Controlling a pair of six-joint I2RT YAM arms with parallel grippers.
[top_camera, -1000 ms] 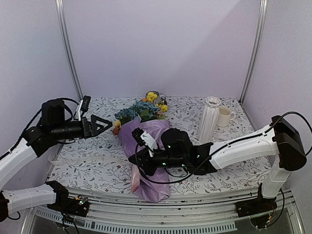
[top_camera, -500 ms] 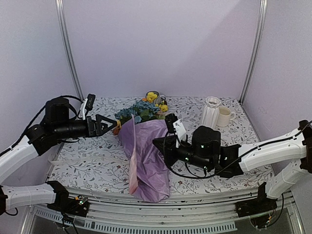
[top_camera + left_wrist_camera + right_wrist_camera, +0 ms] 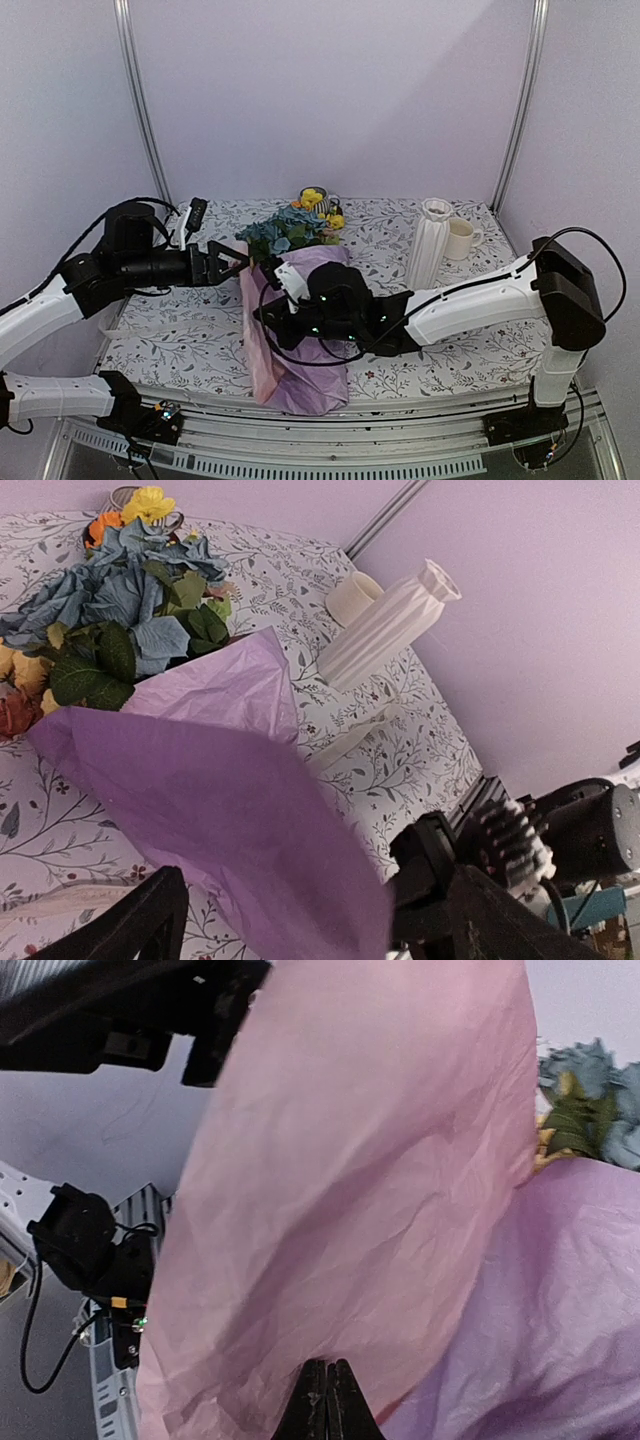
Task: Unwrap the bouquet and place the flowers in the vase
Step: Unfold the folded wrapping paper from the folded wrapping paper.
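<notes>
Lilac paper flap [image 3: 258,345] farther left than before

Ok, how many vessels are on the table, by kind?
vase: 1
mug: 1
cup: 1
Total: 3
</notes>
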